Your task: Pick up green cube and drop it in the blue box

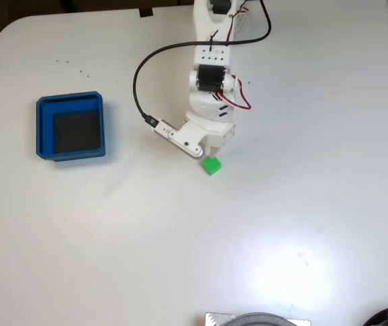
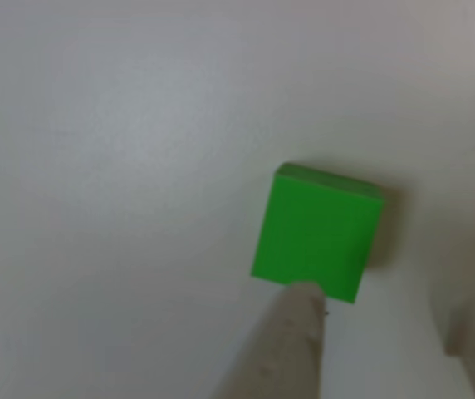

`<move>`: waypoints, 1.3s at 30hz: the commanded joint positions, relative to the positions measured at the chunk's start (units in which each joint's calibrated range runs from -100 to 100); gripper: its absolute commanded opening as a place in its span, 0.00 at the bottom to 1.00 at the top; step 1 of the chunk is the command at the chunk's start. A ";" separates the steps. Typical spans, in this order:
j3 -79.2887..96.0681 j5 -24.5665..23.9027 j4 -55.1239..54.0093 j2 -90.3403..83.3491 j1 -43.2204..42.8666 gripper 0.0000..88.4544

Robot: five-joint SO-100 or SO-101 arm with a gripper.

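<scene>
The green cube (image 1: 211,166) lies on the white table near the middle of the fixed view, just below the white arm's head. My gripper (image 1: 212,153) hangs right over the cube's upper edge. Close up in the other view, the green cube (image 2: 318,232) rests flat on the table. One pale fingertip (image 2: 294,326) hangs above its near edge, and the other finger (image 2: 470,349) stands apart at the lower right. My gripper (image 2: 380,337) is open and holds nothing. The blue box (image 1: 43,129) with its dark floor sits far to the left in the fixed view.
A black cable (image 1: 137,81) loops out from the arm toward the left. A grey round object (image 1: 256,319) pokes in at the bottom edge. The table's rounded corner is at the upper left, and bare white table lies between the cube and the box.
</scene>
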 commanded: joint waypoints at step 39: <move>-3.68 -5.03 -9.80 5.95 -2.72 0.35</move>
